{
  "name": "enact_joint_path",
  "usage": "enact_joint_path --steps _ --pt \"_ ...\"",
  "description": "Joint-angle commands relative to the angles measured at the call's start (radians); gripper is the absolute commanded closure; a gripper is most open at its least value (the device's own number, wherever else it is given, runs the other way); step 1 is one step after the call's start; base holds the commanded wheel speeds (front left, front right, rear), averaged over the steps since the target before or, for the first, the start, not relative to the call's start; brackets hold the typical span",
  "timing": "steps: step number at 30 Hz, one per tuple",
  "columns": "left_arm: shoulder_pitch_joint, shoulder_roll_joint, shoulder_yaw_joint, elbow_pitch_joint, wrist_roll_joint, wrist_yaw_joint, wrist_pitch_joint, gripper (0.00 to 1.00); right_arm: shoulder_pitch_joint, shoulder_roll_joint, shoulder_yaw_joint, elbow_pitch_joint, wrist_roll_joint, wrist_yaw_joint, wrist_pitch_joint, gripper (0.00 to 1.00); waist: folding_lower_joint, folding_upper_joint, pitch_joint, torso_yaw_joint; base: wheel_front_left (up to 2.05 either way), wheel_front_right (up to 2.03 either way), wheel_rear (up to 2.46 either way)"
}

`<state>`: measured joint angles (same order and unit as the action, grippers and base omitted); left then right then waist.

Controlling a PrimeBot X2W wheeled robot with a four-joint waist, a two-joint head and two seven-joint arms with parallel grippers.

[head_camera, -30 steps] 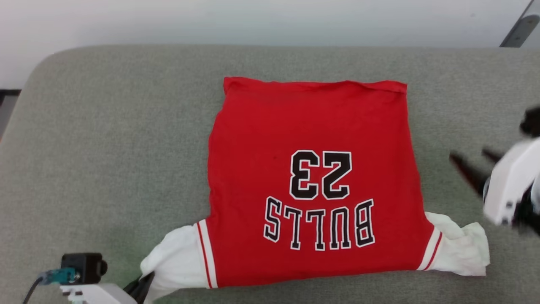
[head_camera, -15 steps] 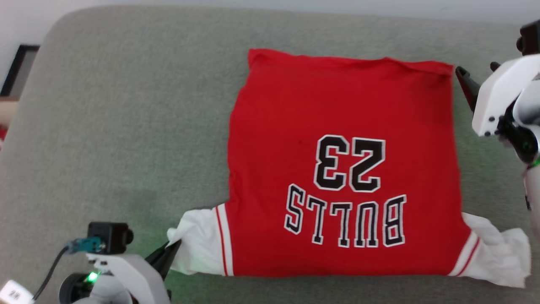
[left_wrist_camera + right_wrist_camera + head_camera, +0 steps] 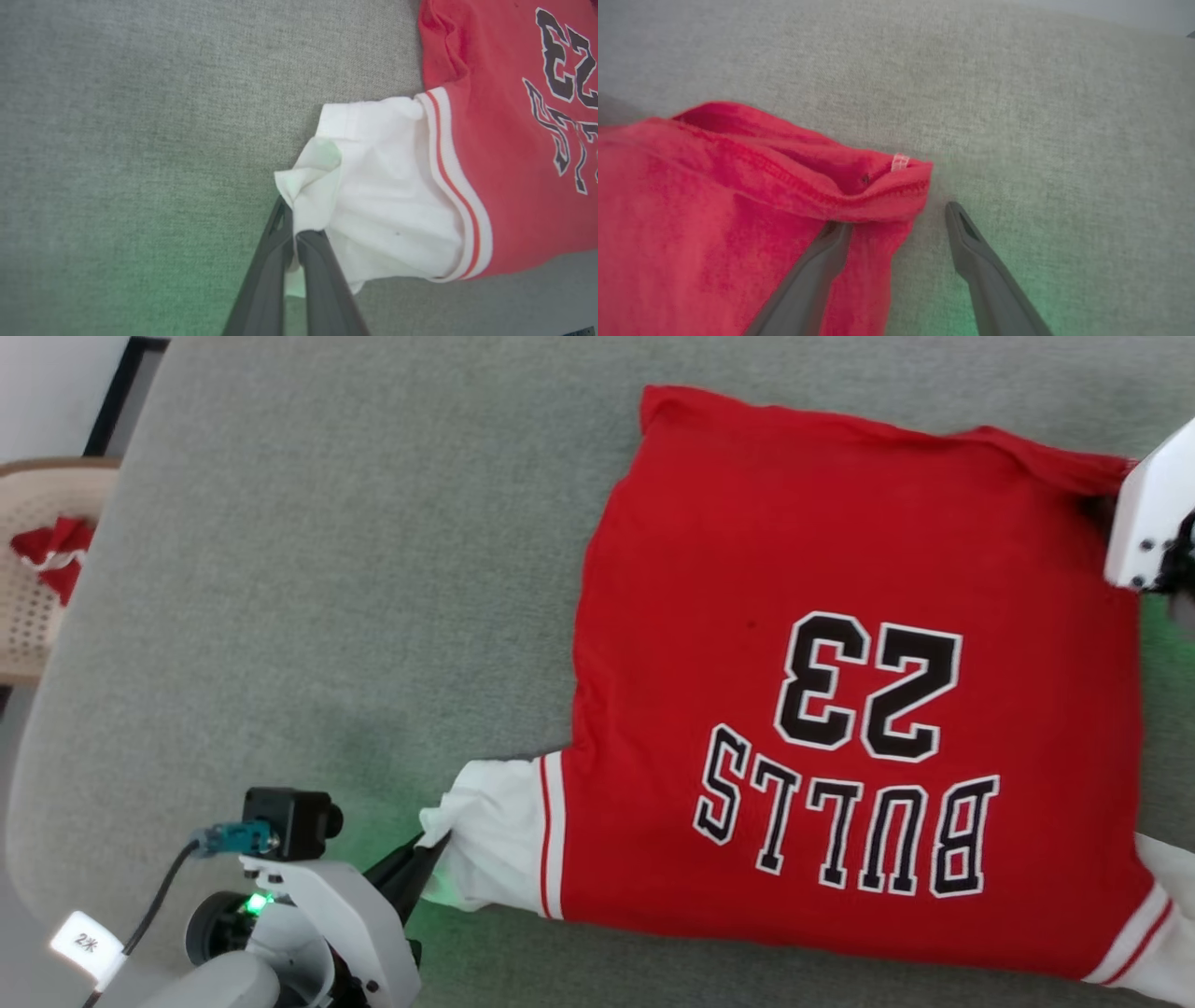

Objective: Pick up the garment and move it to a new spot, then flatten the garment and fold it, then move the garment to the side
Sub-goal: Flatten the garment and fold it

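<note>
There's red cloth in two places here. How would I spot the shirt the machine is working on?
Start at the wide grey cushion; the garment lies spread on it, a big red jersey with white sleeves. Unlike the small red bundle in the beige basket at the left edge, it bears black "BULLS 23" lettering.

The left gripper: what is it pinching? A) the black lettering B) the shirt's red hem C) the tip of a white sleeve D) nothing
C: in the left wrist view the left gripper is shut on the bunched tip of the white sleeve of the garment.
</note>
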<state>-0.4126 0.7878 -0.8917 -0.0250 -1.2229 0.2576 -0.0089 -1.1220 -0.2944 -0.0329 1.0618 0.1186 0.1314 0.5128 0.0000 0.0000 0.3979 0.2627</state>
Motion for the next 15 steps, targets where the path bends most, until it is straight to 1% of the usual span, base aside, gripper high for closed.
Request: enact_joint_path --steps 1,2,3,4,5,8,12,15 --pt "-0.012 -0.01 -0.001 0.015 0.002 -0.011 -0.004 1.0 0.004 0.007 -0.018 0.069 -0.018 -0.002 0.044 0.0 0.0 0.0 0.025 0.027 0.0 0.0 0.0" --pt "-0.014 -0.013 -0.001 0.02 0.001 -0.013 -0.005 1.0 0.0 0.009 -0.027 0.095 -0.029 -0.002 0.064 0.08 0.0 0.0 0.025 0.029 0.0 0.0 0.0" --pt "-0.015 -0.015 -0.001 0.027 0.0 -0.018 -0.005 1.0 -0.001 0.015 -0.029 0.117 -0.04 -0.002 0.081 0.72 0.0 0.0 0.025 0.031 0.0 0.0 0.0" --pt "-0.015 -0.015 -0.001 0.027 0.0 -0.018 -0.005 1.0 -0.001 0.015 -0.029 0.117 -0.04 -0.002 0.081 0.72 0.0 0.0 0.025 0.031 0.0 0.0 0.0" --pt "-0.014 -0.016 -0.001 0.032 -0.002 -0.018 -0.006 1.0 -0.002 0.023 -0.029 0.132 -0.046 -0.001 0.09 1.0 0.0 0.0 0.025 0.032 0.0 0.0 0.0" --pt "-0.01 -0.021 0.002 0.048 -0.006 -0.022 -0.008 1.0 -0.014 0.011 -0.043 0.159 -0.068 -0.001 0.093 1.0 0.0 0.0 0.02 0.028 0.0 0.0 0.0" --pt "0.003 -0.013 0.008 0.06 -0.009 -0.019 -0.019 1.0 -0.041 0.007 -0.049 0.169 -0.104 -0.002 0.09 1.0 0.0 0.0 0.004 0.009 0.0 0.0 0.0" --pt "0.012 -0.001 0.011 0.062 -0.009 -0.011 -0.026 1.0 -0.06 0.026 -0.029 0.175 -0.118 -0.002 0.1 1.0 0.0 0.0 -0.015 -0.013 0.0 0.0 0.0"
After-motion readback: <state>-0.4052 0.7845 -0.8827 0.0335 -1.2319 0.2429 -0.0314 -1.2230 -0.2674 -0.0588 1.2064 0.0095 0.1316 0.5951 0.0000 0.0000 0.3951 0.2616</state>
